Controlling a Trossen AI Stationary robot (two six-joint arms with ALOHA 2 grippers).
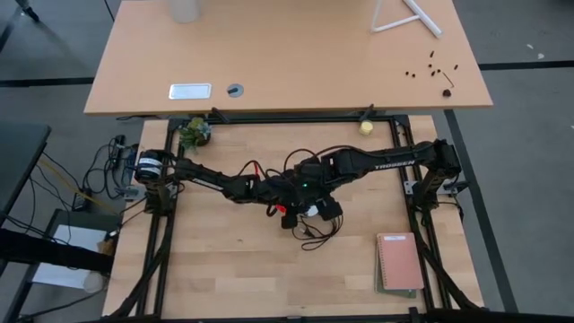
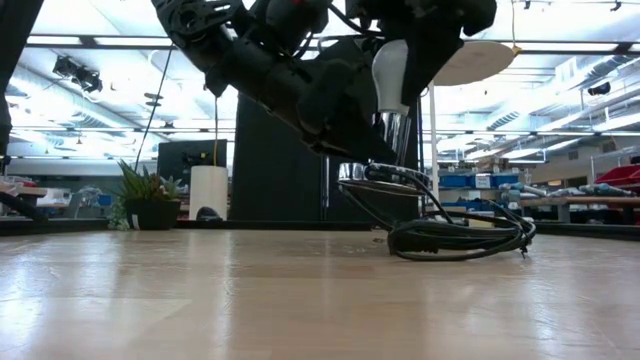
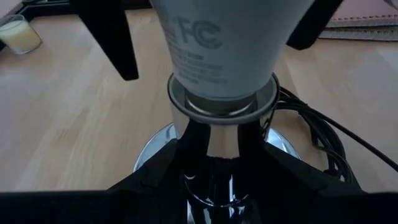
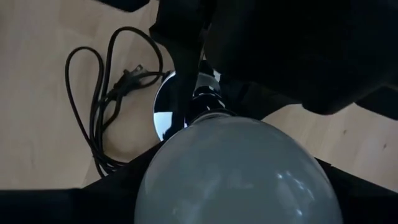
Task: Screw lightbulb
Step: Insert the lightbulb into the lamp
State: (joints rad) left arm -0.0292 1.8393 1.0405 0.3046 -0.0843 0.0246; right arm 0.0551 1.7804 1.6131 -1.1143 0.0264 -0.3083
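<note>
My two arms meet over the middle of the bench (image 1: 224,269), crowding the room above the socket (image 2: 372,172). My left gripper (image 3: 214,180) clamps the socket stem from one side, and my right gripper (image 4: 236,186) hovers part open over the lightbulb (image 2: 390,72). The black cord (image 2: 460,238) lies coiled just beside the socket, blocking a low approach there. The notebook (image 1: 399,262) lies well apart near the bench's right corner. The bench front lies open.
</note>
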